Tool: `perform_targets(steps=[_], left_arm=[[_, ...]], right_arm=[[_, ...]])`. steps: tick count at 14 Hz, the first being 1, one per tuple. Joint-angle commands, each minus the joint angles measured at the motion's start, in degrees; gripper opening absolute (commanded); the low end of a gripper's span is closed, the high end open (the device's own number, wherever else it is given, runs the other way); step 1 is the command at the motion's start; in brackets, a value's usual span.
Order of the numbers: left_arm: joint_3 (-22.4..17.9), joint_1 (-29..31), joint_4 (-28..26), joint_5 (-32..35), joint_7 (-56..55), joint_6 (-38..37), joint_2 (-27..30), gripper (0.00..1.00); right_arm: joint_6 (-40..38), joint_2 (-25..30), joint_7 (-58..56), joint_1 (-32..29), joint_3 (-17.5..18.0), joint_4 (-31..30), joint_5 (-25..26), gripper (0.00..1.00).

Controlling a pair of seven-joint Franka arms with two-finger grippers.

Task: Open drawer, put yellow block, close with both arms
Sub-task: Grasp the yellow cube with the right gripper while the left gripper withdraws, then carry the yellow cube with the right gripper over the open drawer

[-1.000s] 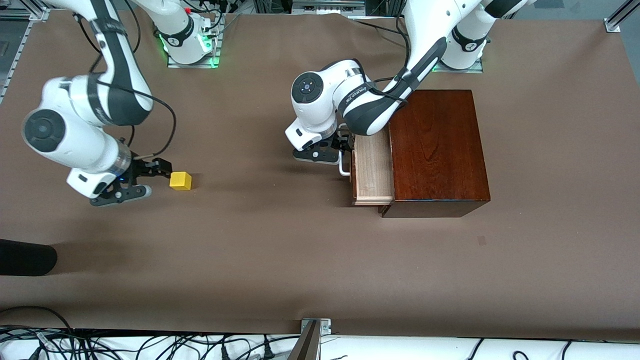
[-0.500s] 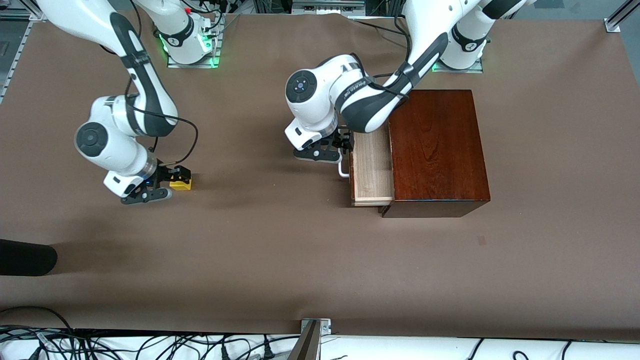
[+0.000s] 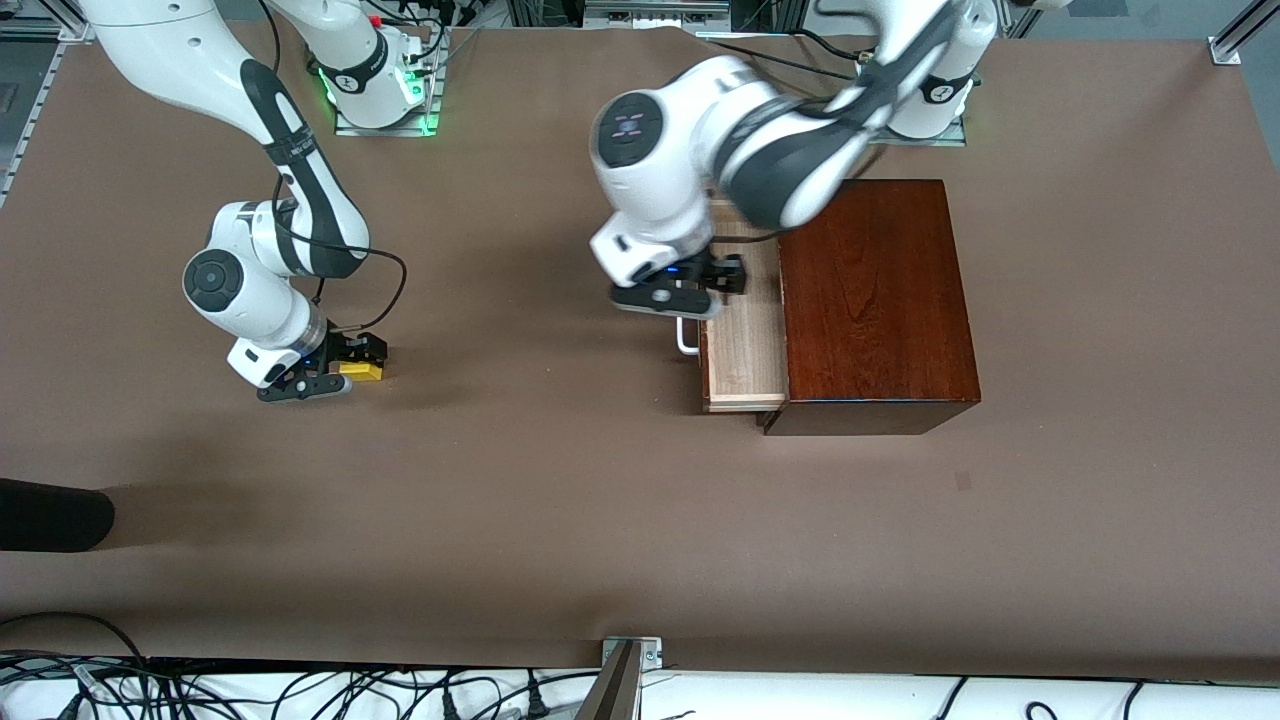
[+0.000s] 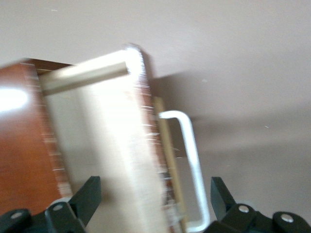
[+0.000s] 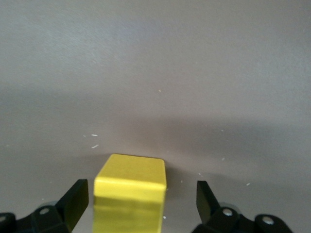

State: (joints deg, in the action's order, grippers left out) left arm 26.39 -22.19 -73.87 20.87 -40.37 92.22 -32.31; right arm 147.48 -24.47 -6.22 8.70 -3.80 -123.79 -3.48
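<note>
The yellow block (image 3: pixel 364 371) lies on the brown table toward the right arm's end. My right gripper (image 3: pixel 350 362) is down at the table, open, with a finger on each side of the block. In the right wrist view the block (image 5: pixel 130 188) sits between the fingertips (image 5: pixel 77 198) with gaps on both sides. The drawer (image 3: pixel 742 340) stands partly pulled out of the mahogany box (image 3: pixel 875 300), and its white handle (image 3: pixel 686 340) is free. My left gripper (image 3: pixel 700 290) is open and empty over the drawer's front. The left wrist view shows the tray (image 4: pixel 97 145) and the handle (image 4: pixel 190 160) below the spread fingers (image 4: pixel 88 195).
A black rounded object (image 3: pixel 50 515) lies at the table's edge at the right arm's end, nearer the camera. A metal bracket (image 3: pixel 630 655) and loose cables run along the table's near edge.
My right gripper has moved toward the block and lowered, so it now straddles it. My left gripper has risen over the drawer's front. The drawer stays partly open.
</note>
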Motion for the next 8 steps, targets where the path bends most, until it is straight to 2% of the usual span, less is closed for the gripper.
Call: perform_targets(steps=[1, 2, 5, 8], left_arm=[[0.33, 8.19, -1.10, -3.21, 2.84, -1.34, 5.57, 1.00], [0.33, 10.91, -1.10, -3.21, 3.02, -1.86, 6.72, 1.00], [0.42, 17.86, -1.10, -6.88, 9.75, -4.50, 10.15, 1.00], [0.24, 23.93, -1.10, -9.54, 21.35, -7.39, 12.88, 1.00]], right_arm=[[0.97, 0.03, -0.28, -0.97, 0.46, -0.58, -1.00, 0.62], [0.97, 0.03, -0.28, -0.97, 0.46, -0.58, -1.00, 0.41], [0.27, 0.03, -0.02, -0.88, 0.63, -0.14, -0.91, 0.02], [-5.42, 2.75, -4.47, -0.80, 1.16, 3.80, -0.56, 0.00]])
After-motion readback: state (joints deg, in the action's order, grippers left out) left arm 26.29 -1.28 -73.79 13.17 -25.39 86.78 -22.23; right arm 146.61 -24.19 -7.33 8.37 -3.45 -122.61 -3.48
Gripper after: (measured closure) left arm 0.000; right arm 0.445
